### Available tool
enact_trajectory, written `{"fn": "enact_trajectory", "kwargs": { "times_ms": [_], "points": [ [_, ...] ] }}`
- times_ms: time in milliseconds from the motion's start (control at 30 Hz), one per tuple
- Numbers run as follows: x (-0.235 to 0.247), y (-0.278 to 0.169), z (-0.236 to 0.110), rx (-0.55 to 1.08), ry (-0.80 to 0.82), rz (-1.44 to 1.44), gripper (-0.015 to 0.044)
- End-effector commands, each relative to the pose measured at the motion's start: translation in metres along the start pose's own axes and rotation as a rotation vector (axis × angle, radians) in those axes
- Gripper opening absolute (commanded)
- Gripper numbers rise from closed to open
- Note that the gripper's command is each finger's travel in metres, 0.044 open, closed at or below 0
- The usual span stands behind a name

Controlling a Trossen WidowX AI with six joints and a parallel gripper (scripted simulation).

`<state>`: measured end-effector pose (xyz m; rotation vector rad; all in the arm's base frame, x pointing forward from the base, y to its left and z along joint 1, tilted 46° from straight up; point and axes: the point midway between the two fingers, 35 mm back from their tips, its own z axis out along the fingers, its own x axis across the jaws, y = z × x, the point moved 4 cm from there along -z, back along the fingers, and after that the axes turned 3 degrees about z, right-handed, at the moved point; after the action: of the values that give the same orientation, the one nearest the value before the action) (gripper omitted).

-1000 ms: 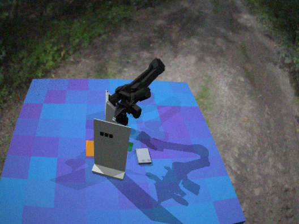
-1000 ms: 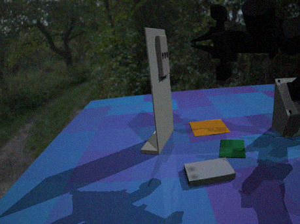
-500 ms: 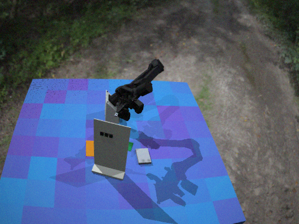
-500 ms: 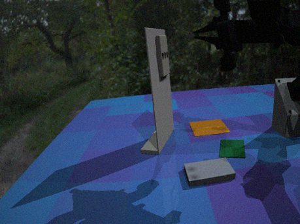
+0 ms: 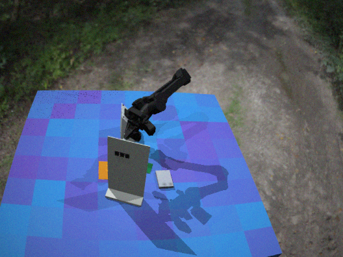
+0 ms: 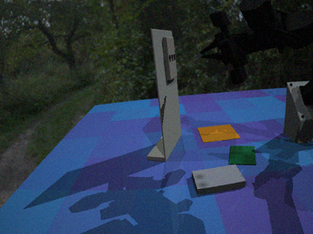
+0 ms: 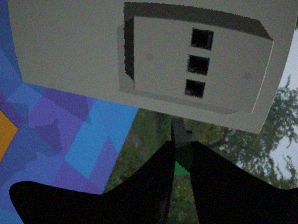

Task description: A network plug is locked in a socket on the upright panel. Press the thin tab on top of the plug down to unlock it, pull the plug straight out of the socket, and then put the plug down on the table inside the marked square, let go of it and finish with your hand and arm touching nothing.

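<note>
Hovering in the air near the middle right of the exterior view, the claw (image 6: 205, 54) is clamped on the network plug (image 7: 180, 135), a small dark piece showing only as a thin shape between the two black fingers in the wrist view, with a faint green patch just below it. The plug is out of the socket block (image 7: 200, 63), whose three dark square openings sit in a row on the face of the upright panel (image 6: 165, 93); plug and panel stand apart, with open air between them. In the exterior view the panel rises left of centre on a small foot. On the checkered blue and purple surface (image 5: 49, 208) in front of the panel lie three flat things: an orange square (image 6: 218, 132) nearest the panel, a green square (image 6: 242, 154) lower right of it, and a grey slab (image 6: 218, 178) towards the bottom centre. None of them touches another. At the right edge, the arm's grey pedestal (image 6: 299, 126) stands on the surface. Dark shadows of arm and panel cross the foreground.
</note>
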<state>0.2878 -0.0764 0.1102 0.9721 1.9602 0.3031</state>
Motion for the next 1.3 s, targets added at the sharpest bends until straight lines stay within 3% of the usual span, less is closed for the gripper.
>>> {"fn": "enact_trajectory", "kwargs": {
  "times_ms": [0, 1267],
  "points": [
    [0.008, -0.007, 0.008, 0.006, 0.057, -0.023, 0.0000],
    [0.085, -0.058, 0.054, -0.123, 0.524, -0.108, 0.0000]
  ]
}}
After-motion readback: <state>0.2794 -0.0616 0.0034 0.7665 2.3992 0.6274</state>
